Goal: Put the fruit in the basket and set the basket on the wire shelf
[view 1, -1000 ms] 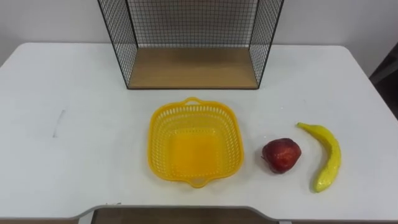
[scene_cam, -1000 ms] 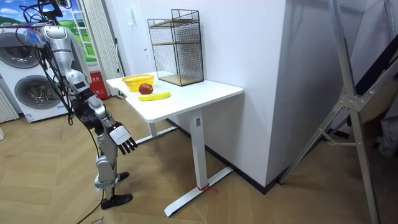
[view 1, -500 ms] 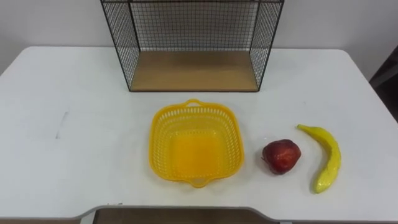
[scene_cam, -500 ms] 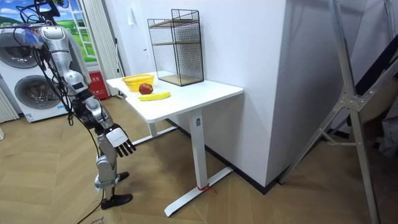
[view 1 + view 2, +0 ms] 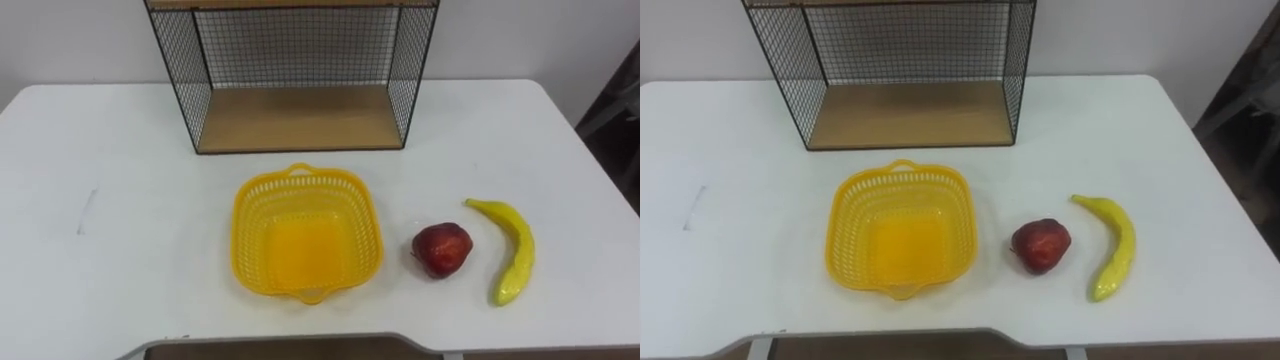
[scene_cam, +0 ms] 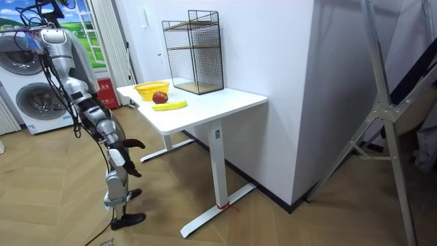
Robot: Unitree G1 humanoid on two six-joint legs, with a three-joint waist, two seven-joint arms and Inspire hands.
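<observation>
A yellow plastic basket (image 5: 252, 215) sits empty on the white table (image 5: 120, 210), near its front edge. To its right lie a red apple (image 5: 442, 248) and, further right, a yellow banana (image 5: 513, 250). Behind the basket stands the black wire shelf (image 5: 298, 118) with a wooden bottom board, its open side facing me. In the room view I stand at the table's long front side, and my right hand (image 6: 130, 144) hangs open below the tabletop, away from the fruit.
The table's right edge runs close to the banana. A faint grey mark (image 5: 86, 208) is on the table's left part. In the room view a washing machine (image 6: 31, 102) stands behind me and a metal stand (image 6: 382, 116) at the view's right.
The eye view has tilted, so the shelf sits lower in the picture. In the room view my right hand has risen a little and turned edge-on. The fruit and basket lie as before.
</observation>
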